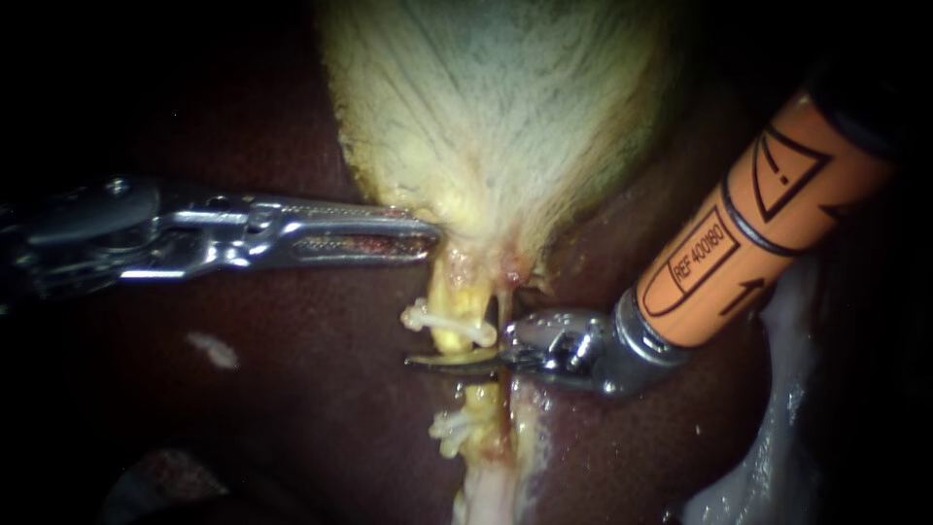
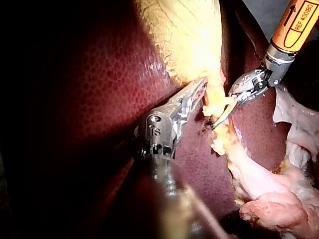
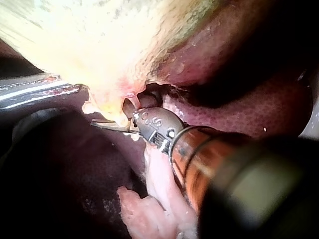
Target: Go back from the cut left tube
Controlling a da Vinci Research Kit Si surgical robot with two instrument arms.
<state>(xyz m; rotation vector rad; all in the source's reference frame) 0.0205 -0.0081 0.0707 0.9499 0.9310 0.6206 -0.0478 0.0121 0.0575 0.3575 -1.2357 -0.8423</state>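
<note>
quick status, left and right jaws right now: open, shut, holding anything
Left instrument: jaws shut on the gallbladder at its lower edge.
Right instrument: blades shut, holding nothing, lying in the gap of the cut left tube.

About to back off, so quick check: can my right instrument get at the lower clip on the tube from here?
Probably yes. The right instrument, blades shut, lies just above the lower clip with nothing between; the left instrument grips the gallbladder, well clear.
</note>
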